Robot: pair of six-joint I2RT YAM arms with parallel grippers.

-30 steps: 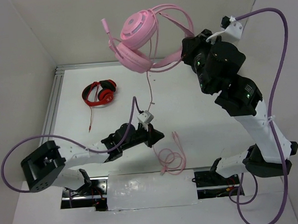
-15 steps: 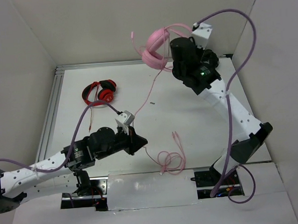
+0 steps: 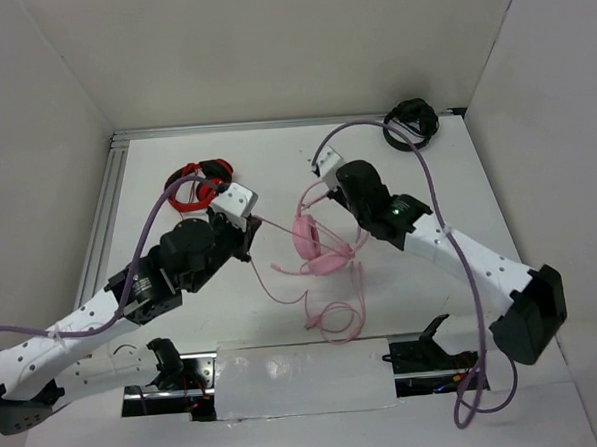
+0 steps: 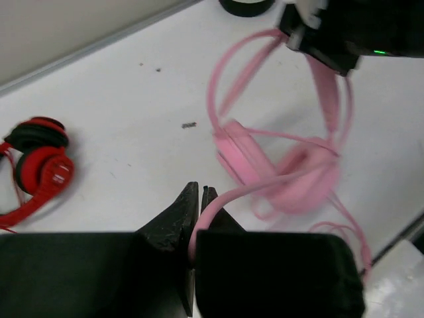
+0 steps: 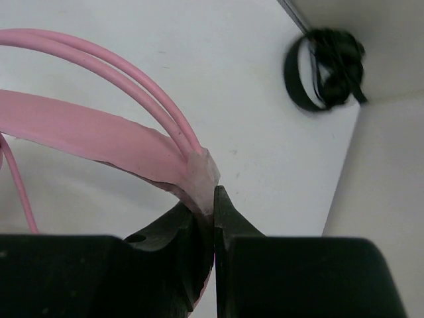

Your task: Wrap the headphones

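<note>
The pale-pink headphones (image 3: 308, 241) hang low over the middle of the table, cups down; they also show in the left wrist view (image 4: 278, 169). My right gripper (image 3: 329, 195) is shut on their headband (image 5: 99, 129), pinching its top. My left gripper (image 3: 247, 229) is shut on the thin pink cable (image 4: 228, 195), which runs from its jaws to the cups. The rest of the cable (image 3: 333, 317) lies looped on the table near the front edge.
Small red-and-black headphones (image 3: 194, 182) lie at the back left, just behind my left gripper, and show in the left wrist view (image 4: 36, 165). Black headphones (image 3: 411, 122) lie in the back right corner, seen also in the right wrist view (image 5: 324, 66). Walls enclose the table.
My right arm has brought the pink headphones down from high at the back to the table's middle. My left gripper has moved back and up toward the red headphones, keeping the cable.
</note>
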